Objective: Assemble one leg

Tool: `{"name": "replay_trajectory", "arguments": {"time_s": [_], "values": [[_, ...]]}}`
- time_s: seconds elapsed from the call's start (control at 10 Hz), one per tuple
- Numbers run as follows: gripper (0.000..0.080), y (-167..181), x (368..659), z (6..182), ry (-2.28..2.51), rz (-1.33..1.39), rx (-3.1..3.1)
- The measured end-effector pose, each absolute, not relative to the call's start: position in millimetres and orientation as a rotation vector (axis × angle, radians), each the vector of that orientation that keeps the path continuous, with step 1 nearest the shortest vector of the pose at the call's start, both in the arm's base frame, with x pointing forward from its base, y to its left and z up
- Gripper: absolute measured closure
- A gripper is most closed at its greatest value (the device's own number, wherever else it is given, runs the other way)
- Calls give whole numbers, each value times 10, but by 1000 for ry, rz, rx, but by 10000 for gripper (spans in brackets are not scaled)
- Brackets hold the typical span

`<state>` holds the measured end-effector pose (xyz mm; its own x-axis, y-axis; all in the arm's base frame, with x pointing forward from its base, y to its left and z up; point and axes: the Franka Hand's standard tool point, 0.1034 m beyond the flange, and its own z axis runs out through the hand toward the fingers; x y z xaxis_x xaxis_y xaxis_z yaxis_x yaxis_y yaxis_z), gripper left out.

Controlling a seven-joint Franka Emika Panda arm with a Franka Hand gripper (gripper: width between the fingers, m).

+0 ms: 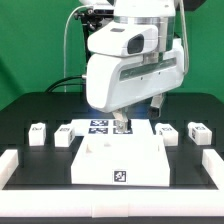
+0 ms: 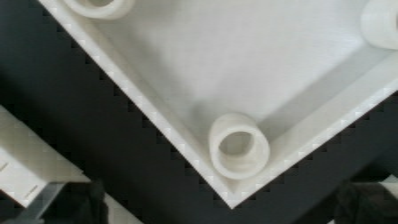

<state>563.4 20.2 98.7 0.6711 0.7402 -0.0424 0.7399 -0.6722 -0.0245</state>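
Note:
The large white square tray-like part (image 1: 120,162) lies at the middle front of the black table, tag facing the camera. Two legs lie at the exterior view's left (image 1: 38,133) (image 1: 63,135) and two at its right (image 1: 168,133) (image 1: 197,131), all apart from the gripper. My gripper (image 1: 122,124) hangs just above the tray part's far edge. In the wrist view one corner of the tray part (image 2: 267,80) fills the frame, with a round socket (image 2: 237,145) near the corner. My gripper (image 2: 210,208) shows only as dark fingertips far apart, with nothing between them.
The marker board (image 1: 100,127) lies just behind the tray part. White rails stand at the front left (image 1: 10,165) and front right (image 1: 212,165) of the table. A second socket (image 2: 98,8) shows at the wrist view's edge.

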Motion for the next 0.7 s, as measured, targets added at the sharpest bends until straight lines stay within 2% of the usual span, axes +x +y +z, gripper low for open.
{"name": "replay_trajectory", "arguments": {"time_s": [0.7], "values": [[150,202,5632,986,-1270,77,-2867]]}}
